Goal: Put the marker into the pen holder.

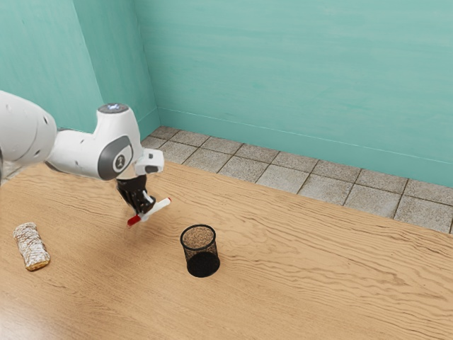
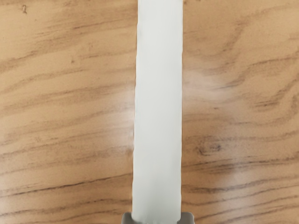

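Observation:
My gripper [image 1: 146,212] is shut on the marker [image 1: 157,207], which has a white body, a dark red cap end and a small red tip. The marker slants, its cap end lower toward the exterior view's left, and is held above the table. In the wrist view the white body of the marker [image 2: 158,112] runs lengthwise between the gripper's two fingertips [image 2: 157,219], which touch it from both sides. The pen holder [image 1: 202,263], a black mesh cup, stands upright on the table, apart from the marker toward the exterior view's right.
A crusty, whitish roll-like item [image 1: 32,246] lies on the wooden table [image 1: 318,283] at the exterior view's left. Beyond the table's far edge are floor tiles [image 1: 283,178] and a teal wall [image 1: 297,85].

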### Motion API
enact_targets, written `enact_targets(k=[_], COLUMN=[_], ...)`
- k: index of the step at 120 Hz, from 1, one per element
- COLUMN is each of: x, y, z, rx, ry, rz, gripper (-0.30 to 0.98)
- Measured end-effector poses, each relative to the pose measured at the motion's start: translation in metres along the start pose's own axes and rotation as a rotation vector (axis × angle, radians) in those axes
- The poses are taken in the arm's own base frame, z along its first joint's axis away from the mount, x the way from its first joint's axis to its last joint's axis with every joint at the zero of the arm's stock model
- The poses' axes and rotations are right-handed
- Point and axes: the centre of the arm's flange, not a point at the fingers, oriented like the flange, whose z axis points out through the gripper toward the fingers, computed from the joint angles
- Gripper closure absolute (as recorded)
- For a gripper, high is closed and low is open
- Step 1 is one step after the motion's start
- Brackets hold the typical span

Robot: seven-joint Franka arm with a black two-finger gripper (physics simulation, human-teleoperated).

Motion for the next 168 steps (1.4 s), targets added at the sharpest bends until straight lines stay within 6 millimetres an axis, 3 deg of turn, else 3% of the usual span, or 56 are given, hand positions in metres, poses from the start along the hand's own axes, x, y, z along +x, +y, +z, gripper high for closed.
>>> enact_targets(k=[21, 42, 56, 81, 97, 121, 155, 168], x=[0.040, 0.077, 0.072, 0.045, 0.026, 0.015, 0.038, 0.044], y=[0.033, 0.099, 0.133, 0.161, 0.182, 0.203, 0.224, 0.227], z=[-0.061, -0.116, -0.128, -0.154, -0.157, -0.135, -0.125, -0.112], rx=[0.025, 0.031, 0.023, 0.001, -0.008, -0.010, -0.002, -0.001], ry=[0.029, -0.045, -0.179, -0.419, -0.553, -0.689, -0.690, -0.695], rz=[0.083, 0.210, 0.257, 0.275, 0.295, 0.318, 0.345, 0.349], gripper=[0.79, 0.79, 0.79, 0.79, 0.79, 0.78, 0.78, 0.77])
